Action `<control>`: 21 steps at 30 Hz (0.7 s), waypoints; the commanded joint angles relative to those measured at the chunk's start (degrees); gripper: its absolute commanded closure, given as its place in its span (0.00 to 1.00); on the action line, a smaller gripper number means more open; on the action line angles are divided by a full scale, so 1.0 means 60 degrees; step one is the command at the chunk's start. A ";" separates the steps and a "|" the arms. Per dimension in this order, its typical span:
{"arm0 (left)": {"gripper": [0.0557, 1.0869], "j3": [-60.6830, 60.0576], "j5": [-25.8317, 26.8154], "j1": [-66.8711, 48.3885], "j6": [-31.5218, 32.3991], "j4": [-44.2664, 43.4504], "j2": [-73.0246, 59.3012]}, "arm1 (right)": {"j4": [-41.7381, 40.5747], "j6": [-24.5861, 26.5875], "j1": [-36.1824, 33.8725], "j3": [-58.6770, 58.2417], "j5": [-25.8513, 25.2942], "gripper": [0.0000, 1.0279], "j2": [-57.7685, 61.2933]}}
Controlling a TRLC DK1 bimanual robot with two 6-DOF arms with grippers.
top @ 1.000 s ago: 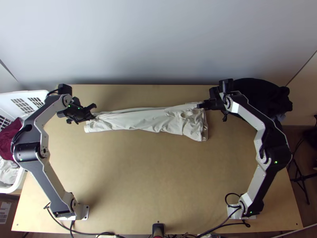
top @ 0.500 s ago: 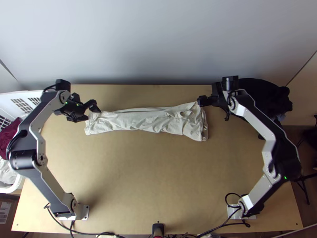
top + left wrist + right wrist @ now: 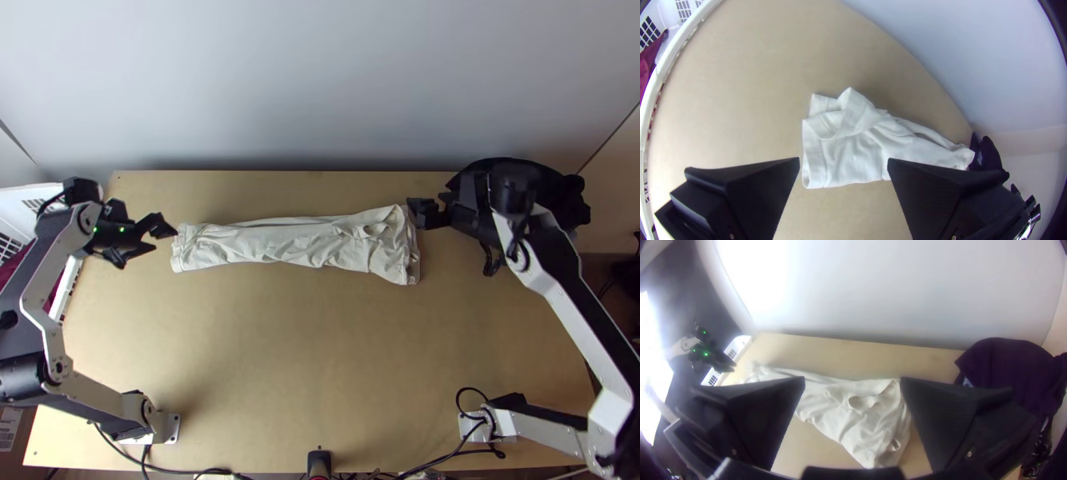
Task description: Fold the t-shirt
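Top view, label: a small white printed label (image 3: 10,424) sits beyond the worktop's (image 3: 320,360) near left corner, well apart from the left pincer (image 3: 166,240), nearer the base of its arm; its print is too small to tell.
Basket: the white basket (image 3: 16,204) with grille-like openings stands on the outer side of the left pincer, away from the t-shirt (image 3: 300,242); dark red cloth (image 3: 645,62) lies inside.
T-shirt: an off-white, wrinkled, folded strip on the worktop, between the left pincer and the right pincer (image 3: 424,214); how many layers it has, I cannot tell.
Long axis: crosswise over the worktop, near its far edge, from just beside the left pincer to just beside the right pincer; the end by the right pincer is broader.
Opening: a rounded opening (image 3: 862,402) in the fabric lies near the right pincer; whether it is the neck, I cannot tell.
Left pincer: in the left wrist view, wide open (image 3: 843,164), gripping nothing.
Right pincer: in the right wrist view, wide open too, with no cloth gripped; whether a finger touches the t-shirt's edge, I cannot tell.
Dark cloth: bunched (image 3: 1013,369) beside the right pincer, on its side away from the t-shirt.
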State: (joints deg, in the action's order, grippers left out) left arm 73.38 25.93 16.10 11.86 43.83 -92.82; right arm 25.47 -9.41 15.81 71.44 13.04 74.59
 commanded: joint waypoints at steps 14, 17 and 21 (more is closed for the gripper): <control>0.07 -0.2460 0.0644 0.0188 0.0558 -0.3790 -0.0761 | 0.1453 -0.0863 0.0206 0.0427 -0.0005 0.04 -0.1562; 0.07 -0.2270 0.1054 0.0071 0.0880 -0.3790 -0.1025 | 0.1511 -0.0863 0.0133 0.0310 -0.0005 0.04 -0.1562; 0.07 -0.2006 0.1083 -0.0295 0.1217 -0.3775 -0.1391 | 0.1511 -0.0922 0.0030 0.0149 -0.0005 0.04 -0.1621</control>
State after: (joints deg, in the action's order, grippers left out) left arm 59.70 30.87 16.60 16.16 22.13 -97.60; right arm 33.89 -14.59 16.80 73.17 13.02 65.43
